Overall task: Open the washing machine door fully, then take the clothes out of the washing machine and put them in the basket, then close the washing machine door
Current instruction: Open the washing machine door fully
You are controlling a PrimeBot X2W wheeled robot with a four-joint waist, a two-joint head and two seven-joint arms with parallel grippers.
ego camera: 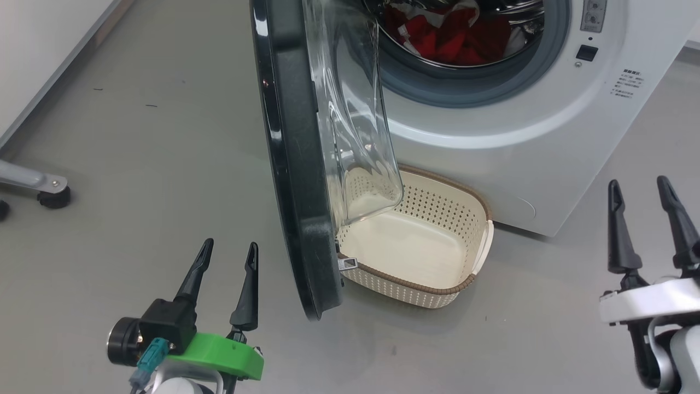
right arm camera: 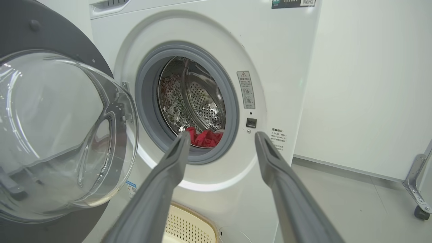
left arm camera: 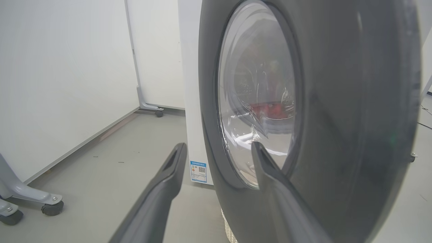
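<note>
The washing machine (ego camera: 492, 142), a white front-loader, fills the upper right of the head view. Its door (ego camera: 292, 164), glossy black rim around a bulging clear glass bowl, stands swung open at centre frame, seen edge-on, bowl facing right. The clothes (ego camera: 448, 38), bright red with white parts, lie heaped in the drum at top centre. The basket (ego camera: 437, 205), cream, perforated, brown-rimmed, sits empty on the floor below the porthole, its left end behind the door

The grey floor (ego camera: 136, 164) carries the white washing machine (ego camera: 492, 142), the cream basket (ego camera: 437, 210) just before it, and a castored frame leg (ego camera: 44, 189).
</note>
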